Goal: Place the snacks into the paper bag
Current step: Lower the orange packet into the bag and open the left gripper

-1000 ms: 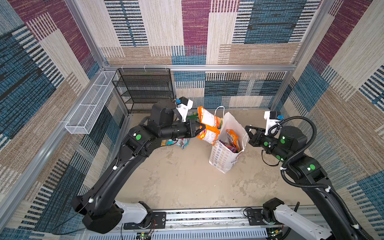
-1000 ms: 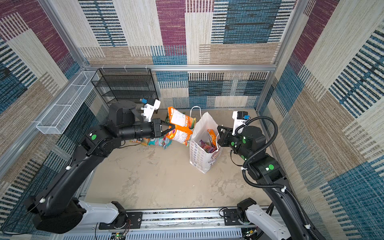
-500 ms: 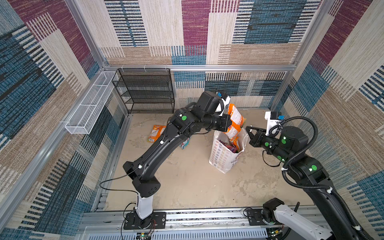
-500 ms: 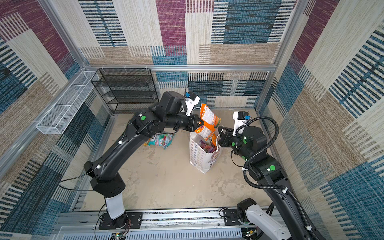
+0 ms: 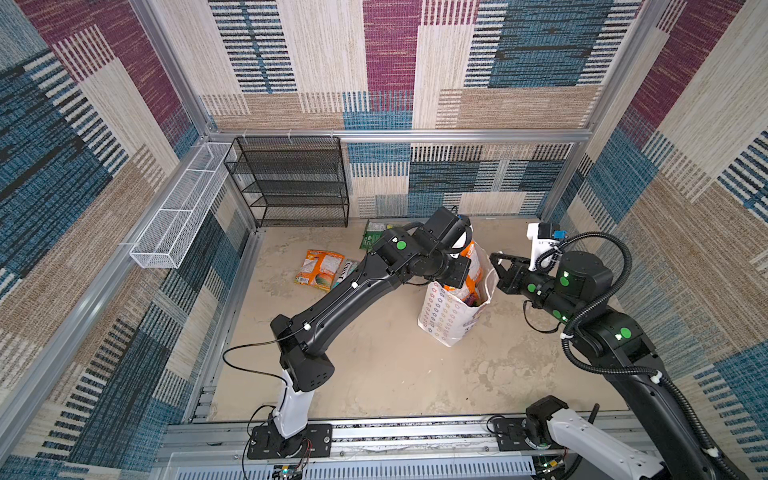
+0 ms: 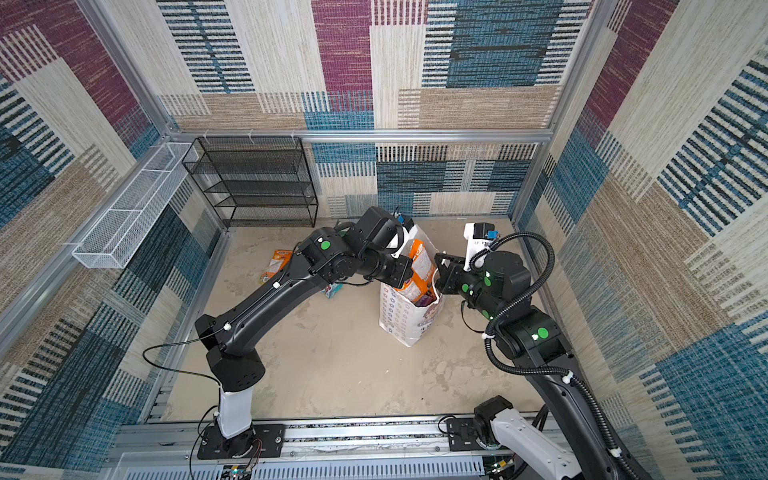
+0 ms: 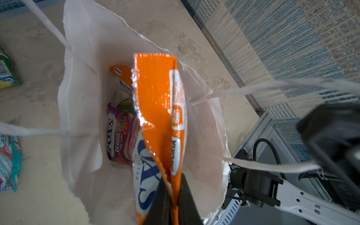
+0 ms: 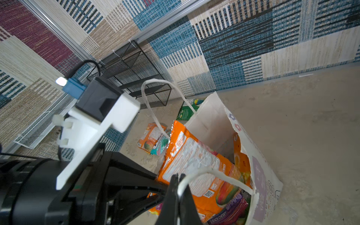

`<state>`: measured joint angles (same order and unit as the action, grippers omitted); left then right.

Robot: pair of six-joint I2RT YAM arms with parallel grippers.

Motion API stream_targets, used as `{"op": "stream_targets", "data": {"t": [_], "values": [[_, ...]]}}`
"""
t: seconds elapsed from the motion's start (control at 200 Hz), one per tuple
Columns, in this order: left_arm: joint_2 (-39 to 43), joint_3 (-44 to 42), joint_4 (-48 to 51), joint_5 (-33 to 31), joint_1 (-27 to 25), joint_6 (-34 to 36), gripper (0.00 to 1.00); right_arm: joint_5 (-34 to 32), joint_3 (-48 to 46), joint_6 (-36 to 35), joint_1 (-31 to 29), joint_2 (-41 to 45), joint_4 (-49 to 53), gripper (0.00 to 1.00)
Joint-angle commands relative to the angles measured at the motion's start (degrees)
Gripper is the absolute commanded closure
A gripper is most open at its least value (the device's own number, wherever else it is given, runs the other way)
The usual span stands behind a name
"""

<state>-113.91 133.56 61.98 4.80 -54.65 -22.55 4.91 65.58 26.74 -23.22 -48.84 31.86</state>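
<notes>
While right gripper (image 8: 178,182) pinches bag handle (image 8: 220,174), left gripper (image 7: 172,196) clamps orange packet (image 7: 155,101)

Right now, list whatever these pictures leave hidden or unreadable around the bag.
- Bag's depth: in the left wrist view the orange packet held by the left gripper covers much of the paper bag inside.
- Teal packet: cut off by that view's edge.
- Green packet: print too small to read in a top view.
- Black cherry packet: cut off by the right wrist view's edge.
</notes>
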Motion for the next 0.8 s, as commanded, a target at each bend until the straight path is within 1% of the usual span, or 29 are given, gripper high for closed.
{"op": "stream_targets", "data": {"t": [0.0,0.1,0.341,0.356,0.481,0.546,0.641,0.796], "values": [[-1.5,1.4,-1.2,2.4,-0.1,0.4,1.0,0.6,0.0,0.1,0.0,0.0,-2.1,1.0],[-4.0,3.7,-1.5,3.9,0.0,0.2,1.0,1.1,-0.2,0.2,0.0,-0.1,-2.1,1.0],[-11.3,8.8,-1.0,4.9,0.2,0.3,1.0,2.3,-0.2,0.7,0.0,-0.3,-2.2,1.0],[-11.8,9.1,-0.9,4.9,0.2,0.4,0.99,2.3,-0.1,0.7,0.0,-0.2,-2.1,1.0],[-15.4,11.7,0.3,4.9,1.1,0.5,0.8,2.6,0.0,0.9,0.0,0.0,-2.1,1.0],[-16.5,12.7,1.0,6.0,2.0,-0.2,0.68,2.4,-0.2,1.0,-0.1,0.0,-1.9,1.0],[-16.4,13.2,0.9,7.2,3.1,-1.1,0.51,2.2,-0.7,1.2,0.0,0.5,-2.1,1.0],[-15.0,13.8,1.1,9.3,3.6,0.5,0.28,0.5,-1.9,1.7,-0.1,1.8,-2.9,1.0]]}}
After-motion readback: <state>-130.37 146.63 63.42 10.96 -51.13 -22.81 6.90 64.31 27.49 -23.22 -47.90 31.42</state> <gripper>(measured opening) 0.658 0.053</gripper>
